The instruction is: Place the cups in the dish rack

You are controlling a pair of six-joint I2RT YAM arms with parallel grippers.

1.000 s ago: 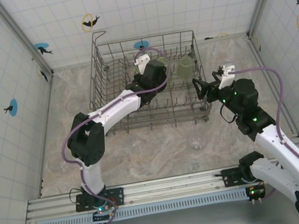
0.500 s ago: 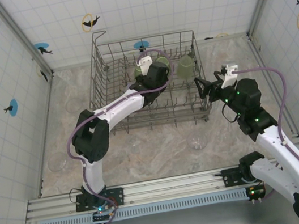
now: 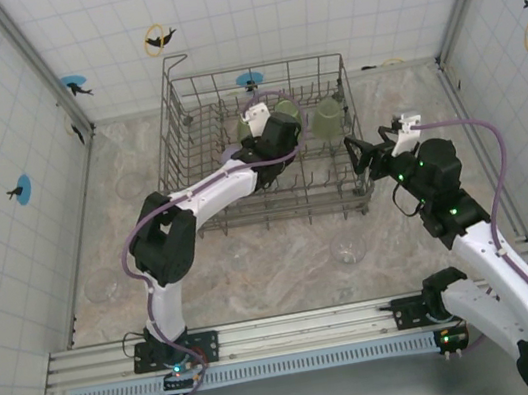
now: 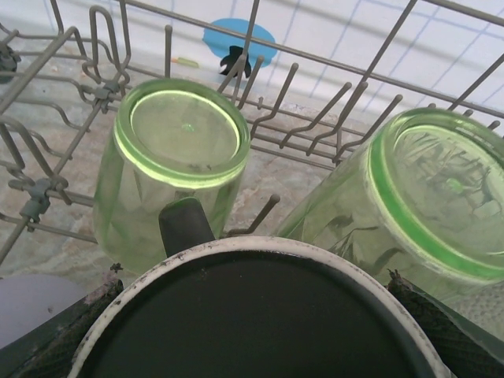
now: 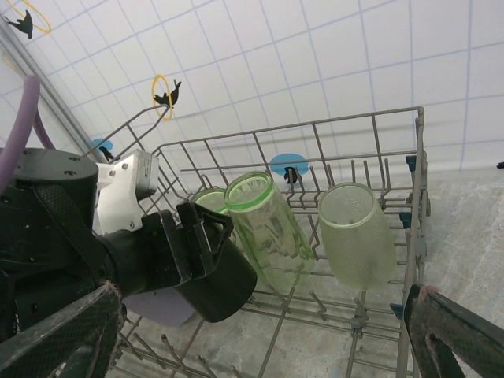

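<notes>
left hand (image 3: 278, 130) clamped around black mug (image 5: 217, 280), tilted inside dish rack (image 5: 354, 121) beside green tumblers (image 4: 181, 135), likely for seating on tines; right hand (image 3: 363, 153) spread empty outside.

Overhead looking down, 2 close wrist views share dish rack (image 3: 258, 68)

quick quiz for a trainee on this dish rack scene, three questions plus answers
1. What is the left gripper clamped on?
A. a plate
B. the black mug
C. a sponge
2. True or false: the right gripper is open, with nothing between its fingers.
3. Fill in: ___ green tumblers sit inside the dish rack.

Key: 1 B; 2 true; 3 three
</notes>
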